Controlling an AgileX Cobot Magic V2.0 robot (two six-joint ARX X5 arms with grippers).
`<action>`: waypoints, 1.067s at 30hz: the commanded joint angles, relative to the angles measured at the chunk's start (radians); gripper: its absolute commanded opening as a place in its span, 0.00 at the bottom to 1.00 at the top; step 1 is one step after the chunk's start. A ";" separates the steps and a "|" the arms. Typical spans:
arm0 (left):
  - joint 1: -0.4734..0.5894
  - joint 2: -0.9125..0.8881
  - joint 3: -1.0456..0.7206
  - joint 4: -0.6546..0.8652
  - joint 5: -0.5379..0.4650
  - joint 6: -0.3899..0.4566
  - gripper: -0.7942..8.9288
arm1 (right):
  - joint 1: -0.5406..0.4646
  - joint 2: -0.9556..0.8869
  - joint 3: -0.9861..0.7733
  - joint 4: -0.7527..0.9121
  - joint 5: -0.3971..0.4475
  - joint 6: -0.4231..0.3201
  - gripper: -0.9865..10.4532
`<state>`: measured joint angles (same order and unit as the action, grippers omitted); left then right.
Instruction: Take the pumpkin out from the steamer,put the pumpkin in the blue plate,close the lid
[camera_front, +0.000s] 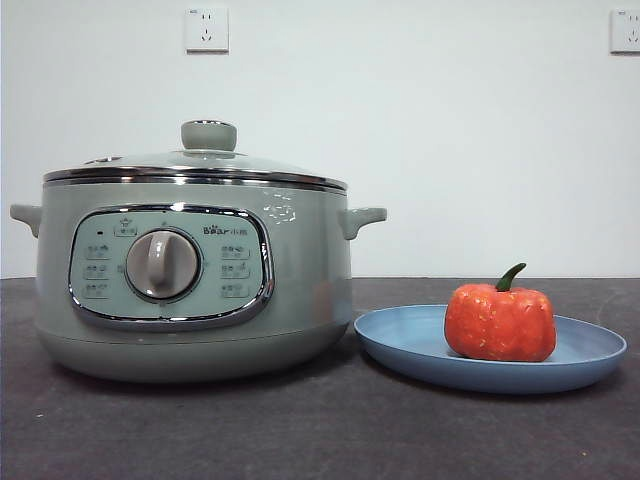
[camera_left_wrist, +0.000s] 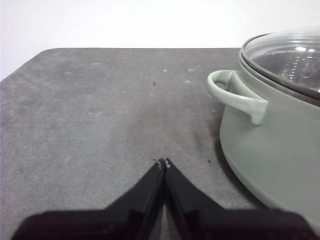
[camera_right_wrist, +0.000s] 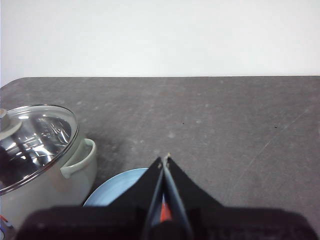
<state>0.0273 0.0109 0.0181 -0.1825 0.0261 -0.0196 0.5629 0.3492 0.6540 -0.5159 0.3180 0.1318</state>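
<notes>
With the lid on the steamer — the pumpkin sits on the blue plate.

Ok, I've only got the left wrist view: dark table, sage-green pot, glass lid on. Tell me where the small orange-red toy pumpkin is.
Observer: The speckled orange-red pumpkin sits upright on the wide light-blue plate, beside the sage-green steamer.
Operator: Report the right gripper.
Observer: The right gripper is shut and empty, held up short of the plate.
Operator: Check the lid from the front.
Observer: The chrome-rimmed glass lid lies level across the steamer's full width, with its pale green knob on top.
</notes>
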 joint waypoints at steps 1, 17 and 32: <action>0.005 0.000 -0.016 0.001 0.003 -0.007 0.08 | 0.001 -0.003 -0.007 0.006 0.003 0.008 0.09; 0.005 0.000 -0.016 0.002 0.002 -0.007 0.08 | 0.001 -0.003 -0.007 0.006 0.003 0.008 0.09; 0.005 0.000 -0.016 0.002 0.002 -0.007 0.08 | -0.058 -0.099 -0.065 0.039 0.008 -0.132 0.09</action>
<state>0.0273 0.0113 0.0181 -0.1825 0.0257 -0.0200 0.5198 0.2596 0.6140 -0.4931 0.3244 0.0402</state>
